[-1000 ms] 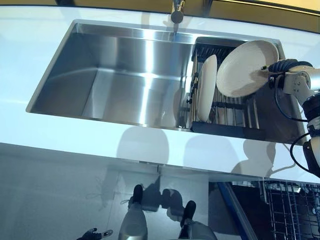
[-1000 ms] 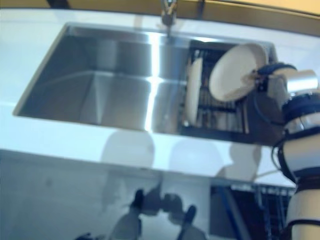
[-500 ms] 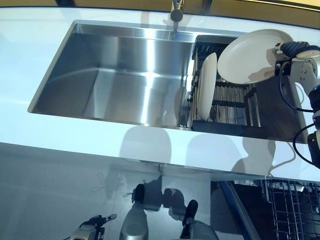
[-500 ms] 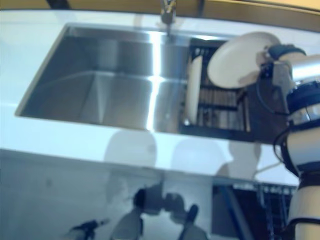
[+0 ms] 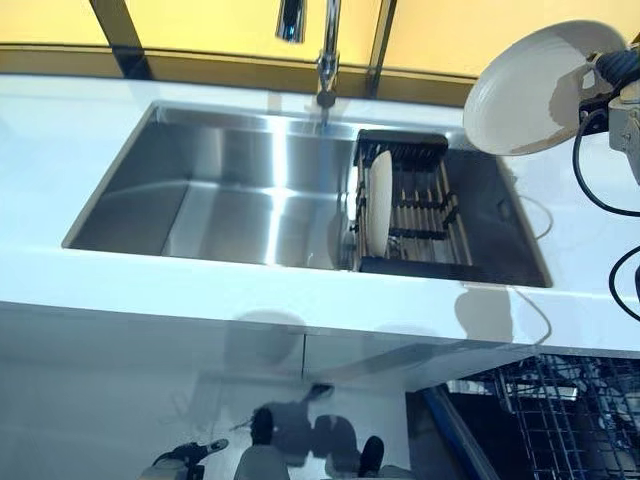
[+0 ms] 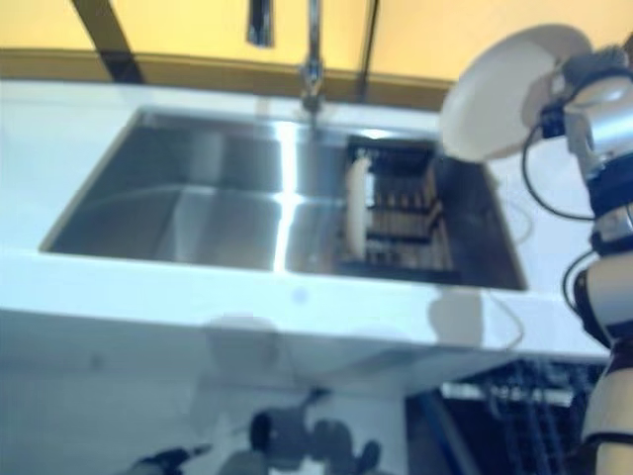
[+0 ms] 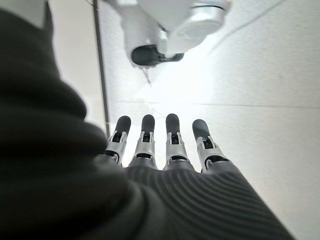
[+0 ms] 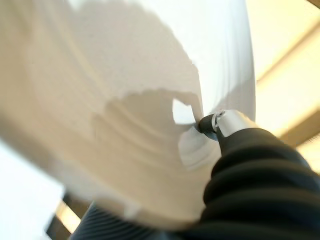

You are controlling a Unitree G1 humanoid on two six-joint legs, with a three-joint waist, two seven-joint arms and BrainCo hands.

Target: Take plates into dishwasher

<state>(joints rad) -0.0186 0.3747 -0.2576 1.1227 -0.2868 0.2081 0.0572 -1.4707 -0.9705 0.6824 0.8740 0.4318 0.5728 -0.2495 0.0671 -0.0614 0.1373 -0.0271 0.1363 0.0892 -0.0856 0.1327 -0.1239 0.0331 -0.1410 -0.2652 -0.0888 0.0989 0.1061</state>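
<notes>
My right hand [image 5: 622,70] pinches a plate [image 5: 535,88] by its rim, thumb pressed on its face, holding it tilted in open air above the back right corner of the sink [image 5: 230,195], clear of every edge. A second plate [image 5: 379,201] stands upright on edge in the rack [image 5: 420,205] at the sink's right end. The white surface [image 5: 60,115] runs round the sink. The dishwasher basket [image 5: 575,420] shows below at right. My left hand [image 7: 165,150] hangs low, fingers straight, holding nothing.
</notes>
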